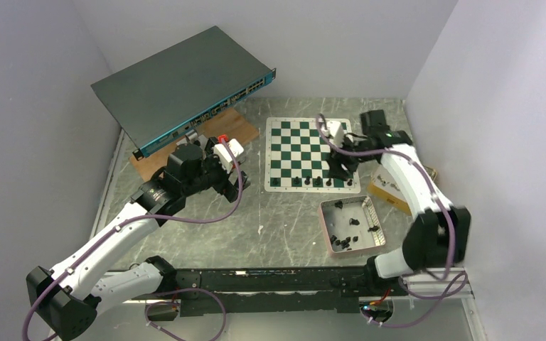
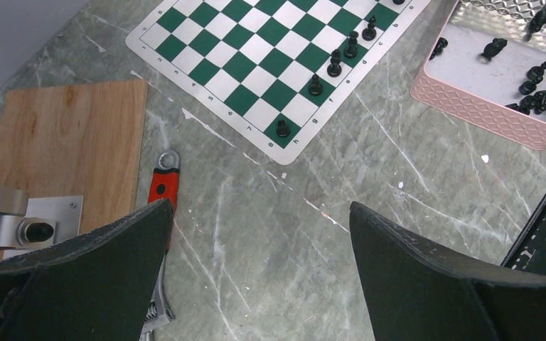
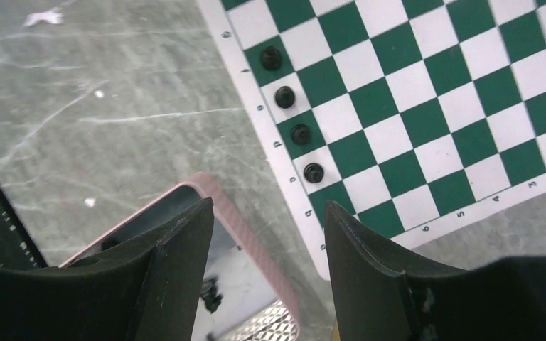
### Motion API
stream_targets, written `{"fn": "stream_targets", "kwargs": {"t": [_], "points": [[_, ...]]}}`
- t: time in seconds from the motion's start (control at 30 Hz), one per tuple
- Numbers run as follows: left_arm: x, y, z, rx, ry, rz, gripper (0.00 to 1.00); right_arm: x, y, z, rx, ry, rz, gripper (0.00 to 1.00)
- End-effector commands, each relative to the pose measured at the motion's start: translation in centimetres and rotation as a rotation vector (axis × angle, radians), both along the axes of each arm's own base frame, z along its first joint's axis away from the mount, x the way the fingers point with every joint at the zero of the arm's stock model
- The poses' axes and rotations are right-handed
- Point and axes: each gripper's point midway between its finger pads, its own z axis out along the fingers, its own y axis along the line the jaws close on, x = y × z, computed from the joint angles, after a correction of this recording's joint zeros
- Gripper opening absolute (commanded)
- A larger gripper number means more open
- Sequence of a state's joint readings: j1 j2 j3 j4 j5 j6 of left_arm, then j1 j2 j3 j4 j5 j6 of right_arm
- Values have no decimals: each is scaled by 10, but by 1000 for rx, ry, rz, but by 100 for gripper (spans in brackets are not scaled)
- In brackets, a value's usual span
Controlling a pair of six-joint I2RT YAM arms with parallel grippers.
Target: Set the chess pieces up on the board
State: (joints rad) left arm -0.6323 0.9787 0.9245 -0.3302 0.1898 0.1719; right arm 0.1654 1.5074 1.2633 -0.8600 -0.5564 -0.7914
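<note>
Surface: grey marbled table between white walls.
Board: flat on the table's far middle, near the tray.
Chess pieces: a row stands along the board's near edge; others lie in the pink tray.
Left gripper: jaws wide, empty, over bare table.
Right gripper: jaws apart, nothing between them, over the tray's rim beside the board's corner.

Your cell has plain pale walls on three sides, evenly lit. Your table top is grey marbled with white scuffs; a wooden board lies at its far left.
</note>
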Motion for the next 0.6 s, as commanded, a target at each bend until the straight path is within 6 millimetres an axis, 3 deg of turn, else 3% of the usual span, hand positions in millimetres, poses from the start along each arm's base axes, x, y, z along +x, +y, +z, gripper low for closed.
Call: {"fn": "stream_targets", "kwargs": {"t": [0.0,0.1,0.2,0.3,0.47,0.57], "points": [[-1,1,17,-30,-49,-6,100,-61,4,31,194,-66,188,61],[-3,0,18,-41,-49,-14,100,-87,-4,30,223,-65,204,61],[-3,-1,19,-47,-44,-17,100,-117,-7,17,219,-8,253,61],[-5,-2,22,-56,-44,-23,100,-136,-10,4,199,-9,292,61],[-7,0,25,-62,-56,-22,100,-142,-23,-17,90,-87,338,60],[-8,0,26,-64,-58,-23,100,-140,-33,-36,22,-80,341,54]]}}
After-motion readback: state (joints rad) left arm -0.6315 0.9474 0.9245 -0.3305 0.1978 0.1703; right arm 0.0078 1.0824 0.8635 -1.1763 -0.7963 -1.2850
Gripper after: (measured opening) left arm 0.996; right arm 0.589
